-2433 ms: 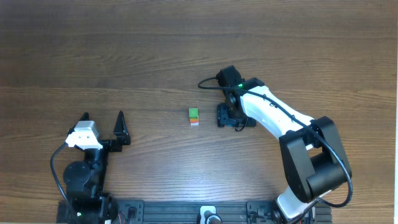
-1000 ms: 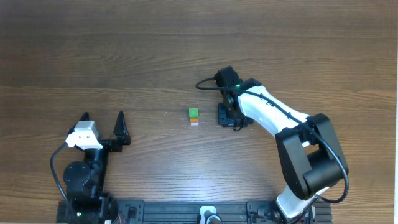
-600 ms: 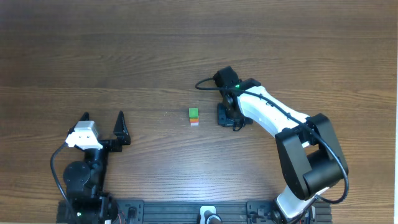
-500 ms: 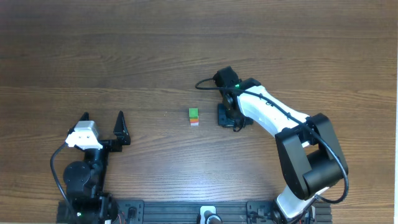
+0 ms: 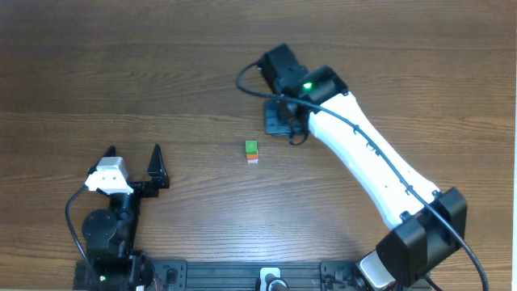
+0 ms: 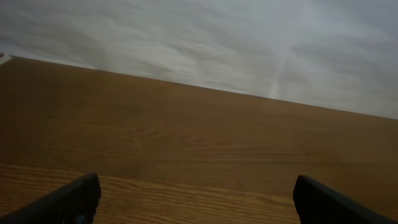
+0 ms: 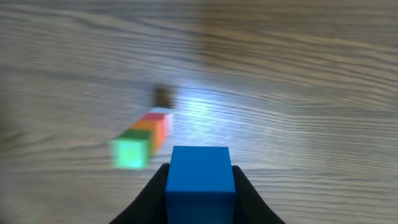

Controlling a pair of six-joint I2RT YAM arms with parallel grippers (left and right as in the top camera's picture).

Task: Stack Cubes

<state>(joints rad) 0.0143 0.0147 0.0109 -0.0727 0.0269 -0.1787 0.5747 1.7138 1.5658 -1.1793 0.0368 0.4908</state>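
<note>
— Cubes first: where does each one sit?

— A blue cube (image 7: 200, 177) is pinched by the right end effector (image 7: 200, 200), which holds it off the desk (image 5: 121, 65). A small stack of cubes (image 5: 252, 152) stands near the middle of the desk. It has green on top, orange under it and a pale one at the base.

— Is the blue cube over the stack?

— Not quite. In the right wrist view the stack lies ahead of the blue cube and off to one side, near it but apart, with wood grain showing between them. In the top view the right arm (image 5: 363, 162) reaches up from its base at the right. Its end effector shows just beyond the stack, up and to the right of it.

— And the other arm?

— The left end effector (image 5: 133, 162) is close to its own base at the left of the desk, well apart from the stack. It is spread wide. The left wrist view looks across the wood from between the two tips to a pale backdrop (image 6: 199, 43) beyond the desk's far edge.
</note>
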